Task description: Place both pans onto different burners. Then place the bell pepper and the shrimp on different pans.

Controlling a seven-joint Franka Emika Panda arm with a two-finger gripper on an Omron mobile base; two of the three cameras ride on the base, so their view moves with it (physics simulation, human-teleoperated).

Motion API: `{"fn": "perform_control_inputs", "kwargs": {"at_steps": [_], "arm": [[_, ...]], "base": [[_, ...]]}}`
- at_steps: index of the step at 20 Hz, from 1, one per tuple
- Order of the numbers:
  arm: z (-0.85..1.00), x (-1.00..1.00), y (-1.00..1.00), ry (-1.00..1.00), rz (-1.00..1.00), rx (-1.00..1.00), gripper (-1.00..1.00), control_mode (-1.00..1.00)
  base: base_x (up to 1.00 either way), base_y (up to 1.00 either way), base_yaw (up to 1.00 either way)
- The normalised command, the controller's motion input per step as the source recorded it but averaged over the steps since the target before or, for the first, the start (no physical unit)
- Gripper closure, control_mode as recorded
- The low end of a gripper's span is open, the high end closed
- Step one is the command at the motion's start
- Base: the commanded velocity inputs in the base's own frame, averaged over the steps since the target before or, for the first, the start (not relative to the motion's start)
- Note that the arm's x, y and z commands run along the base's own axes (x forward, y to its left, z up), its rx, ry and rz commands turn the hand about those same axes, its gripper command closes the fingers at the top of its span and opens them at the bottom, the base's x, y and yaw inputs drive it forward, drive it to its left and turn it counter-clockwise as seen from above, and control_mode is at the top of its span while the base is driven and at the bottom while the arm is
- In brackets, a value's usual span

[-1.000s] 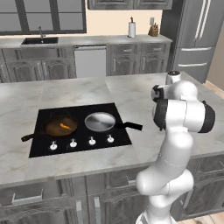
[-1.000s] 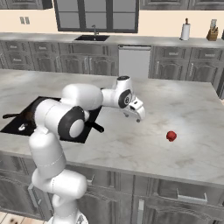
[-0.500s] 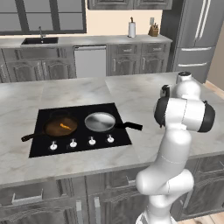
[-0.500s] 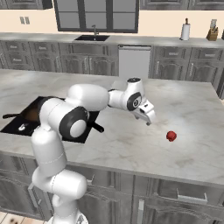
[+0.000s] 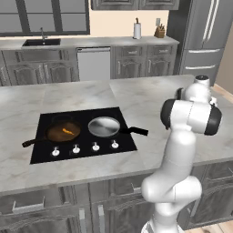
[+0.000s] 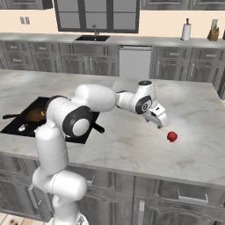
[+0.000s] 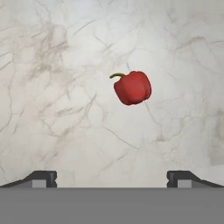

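A dark skillet (image 5: 63, 132) with a rusty inside sits on the cooktop's left burner, and the small orange shrimp (image 5: 67, 131) lies in it. Beside it, the steel pan (image 5: 104, 126) with a black handle rests on the right burner. The red bell pepper (image 6: 172, 136) lies on the marble counter, also centred in the hand view as a red bell pepper (image 7: 132, 87) with a green stem. My gripper (image 6: 161, 124) hovers just left of and above the pepper, open, with nothing between its fingertips (image 7: 41, 178).
The black cooktop (image 5: 43, 157) has white knobs along its front. The marble island counter (image 6: 132, 145) spreads around the pepper. Cabinets, a sink and a dishwasher line the back wall; a fridge stands at the right in the left base view.
The arm has moved a little further right over the island, bringing the open gripper from over the bare counter to just beside the bell pepper. Pans, shrimp and pepper have not moved.
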Motion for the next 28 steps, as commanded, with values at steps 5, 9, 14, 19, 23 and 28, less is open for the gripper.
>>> {"fn": "perform_control_inputs", "kwargs": {"at_steps": [5,9,14,19,23,28], "arm": [[-0.01,-0.03,-0.41,0.00,0.00,-0.01,-1.00,-1.00],[-0.08,0.00,-0.35,0.00,0.00,-0.01,-1.00,-1.00],[-0.26,0.00,-0.24,0.00,0.00,0.00,-1.00,-1.00],[-0.30,0.00,-0.17,0.00,0.01,0.00,-1.00,-1.00],[-0.36,0.00,-0.14,0.00,0.04,0.00,-1.00,-1.00],[-0.16,0.00,-0.10,0.00,0.02,0.00,-1.00,-1.00]], "base": [[0.00,0.00,0.00],[0.00,0.00,0.00],[0.00,0.00,0.00],[0.00,0.00,0.00],[0.00,0.00,0.00],[0.00,0.00,0.00]]}}
